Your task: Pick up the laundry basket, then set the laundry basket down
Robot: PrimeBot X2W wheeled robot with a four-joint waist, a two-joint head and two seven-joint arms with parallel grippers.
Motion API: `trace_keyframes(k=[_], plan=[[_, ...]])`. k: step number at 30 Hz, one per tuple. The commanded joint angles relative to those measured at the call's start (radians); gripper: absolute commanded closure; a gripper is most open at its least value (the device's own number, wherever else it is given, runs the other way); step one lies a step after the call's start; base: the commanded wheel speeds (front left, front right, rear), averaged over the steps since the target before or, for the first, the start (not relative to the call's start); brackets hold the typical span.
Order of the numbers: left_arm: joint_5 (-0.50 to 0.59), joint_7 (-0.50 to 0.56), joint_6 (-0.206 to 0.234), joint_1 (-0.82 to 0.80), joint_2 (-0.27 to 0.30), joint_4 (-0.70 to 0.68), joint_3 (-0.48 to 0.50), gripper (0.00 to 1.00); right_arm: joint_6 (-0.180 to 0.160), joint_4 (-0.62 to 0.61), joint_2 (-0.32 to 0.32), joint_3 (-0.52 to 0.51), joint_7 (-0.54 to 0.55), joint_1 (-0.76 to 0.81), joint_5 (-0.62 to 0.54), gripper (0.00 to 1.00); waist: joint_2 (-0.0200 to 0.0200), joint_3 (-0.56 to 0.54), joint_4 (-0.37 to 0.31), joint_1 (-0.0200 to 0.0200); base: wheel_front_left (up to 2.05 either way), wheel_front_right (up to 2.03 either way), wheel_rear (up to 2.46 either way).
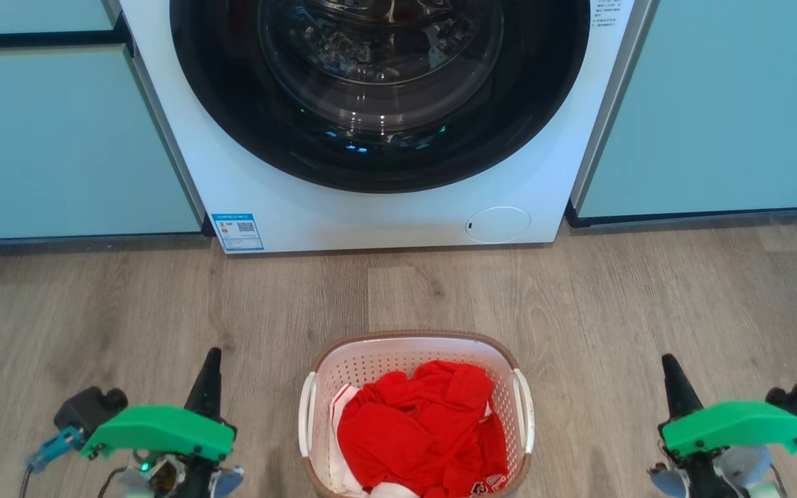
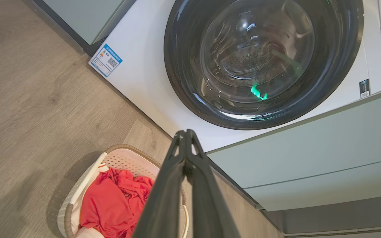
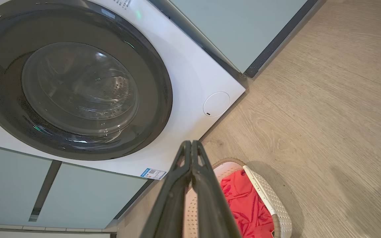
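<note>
White plastic basket (image 1: 378, 363), rounded rectangle, walls punched with small holes, brown woven-look rim. Upright on the floor (image 1: 613, 304), mouth up, centred at the bottom of the head view. Set in front of the washer (image 1: 385, 207), a strip of bare floor between. Long axis apparently left to right, parallel to the washer front; near side cut by the frame edge, so not certain. Slim white handles on both short sides: left handle (image 1: 306, 415), right handle (image 1: 525, 408). Crumpled red cloth (image 1: 419, 429) inside, soft folds, some white fabric (image 1: 338, 415) at its left edge.

Floor of wood-grain planks, grey-brown, matte. Washer front glossy white, with big round door (image 1: 378, 90): dark ring, domed clear glass. Perforated metal drum (image 2: 240, 62) behind the glass. Small blue-white sticker (image 1: 237, 232) at lower left corner, round flap (image 1: 497, 224) at lower right. Flat pale teal cabinets (image 1: 59, 138) either side, dark base strip (image 1: 682, 216) below.

Left gripper (image 1: 212, 360): long dark fingers pressed together to a point, holding nothing, left of the basket and apart from it. Green cover (image 1: 163, 429) behind the fingers. Left wrist view: left gripper (image 2: 185, 133) pinched tight, basket (image 2: 124, 160) below and left of the tips, untouched.

Right gripper (image 1: 667, 363): likewise pinched closed, empty, well right of the basket. Right wrist view: right gripper (image 3: 190, 142) closed tip to tip, basket (image 3: 270, 195) below and right, untouched.
</note>
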Motion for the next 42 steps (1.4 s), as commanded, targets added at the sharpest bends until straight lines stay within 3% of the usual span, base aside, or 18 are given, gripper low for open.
trace_keyframes(k=[1, 42], plan=[[-0.03, 0.006, -0.01, -0.058, 0.011, -0.037, 0.039, 1.0, 0.004, -0.032, -0.021, 0.002, 0.008, -0.064, 0.032, 1.0, 0.0, 0.001, 0.0, 0.0, 0.0, 0.0, 0.0], [-0.462, 0.128, -0.079, -0.093, 0.009, -0.045, 0.184, 1.0, 0.006, -0.032, -0.022, -0.064, 0.127, -0.109, 0.477, 1.0, 0.0, 0.025, -0.004, 0.0, 0.0, 0.0, 0.0]])
